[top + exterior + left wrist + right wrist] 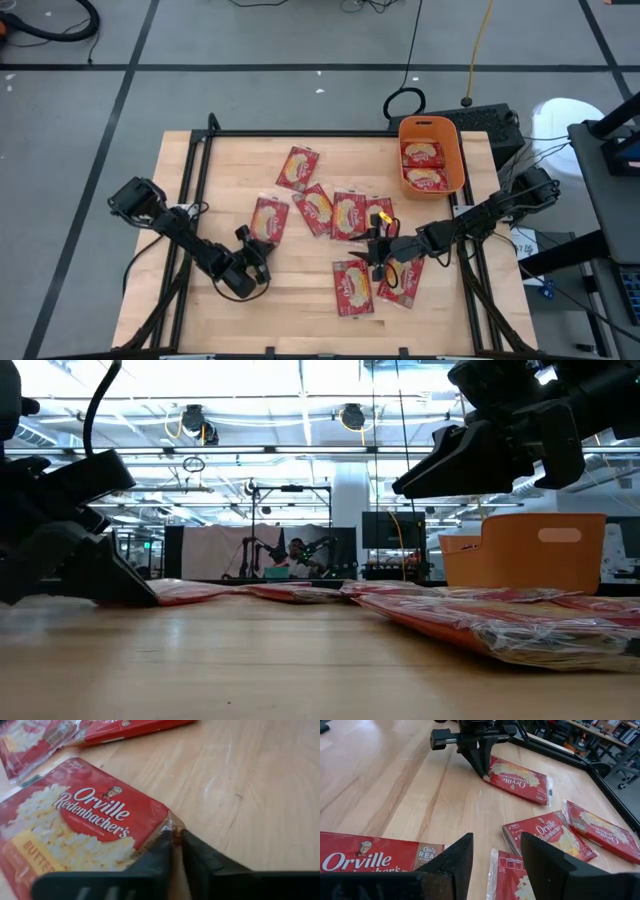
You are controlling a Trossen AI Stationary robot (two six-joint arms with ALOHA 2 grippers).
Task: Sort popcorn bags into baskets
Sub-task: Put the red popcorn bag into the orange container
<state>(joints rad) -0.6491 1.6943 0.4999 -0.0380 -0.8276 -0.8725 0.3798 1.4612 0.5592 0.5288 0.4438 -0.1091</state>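
Note:
Several red popcorn bags lie flat on the wooden table [200, 170], spread about its middle. My left gripper [260, 248] is down at the near end of the leftmost bag [268, 218], shut on it; the right wrist view shows the same gripper [484, 774] and bag [520, 779]. My right gripper [374, 248] hangs open above the bags right of the middle, touching nothing, with bags [547, 836] below and ahead of its fingers. The orange basket [458, 150] stands at the far right with two bags [423, 153] inside. My left gripper pinches the bag's near corner [170, 822], at the clear wrapper's edge, between its two fingers [160, 850]. The fingers slant down at it from the table's near left side. The bag [85, 820] lies flat on the table.
Other bags lie close together between the two grippers [348, 213]; two more lie near the front edge [352, 285]. A black frame rail [300, 133] runs round the table. Bare wood shows at the table's far left and near left.

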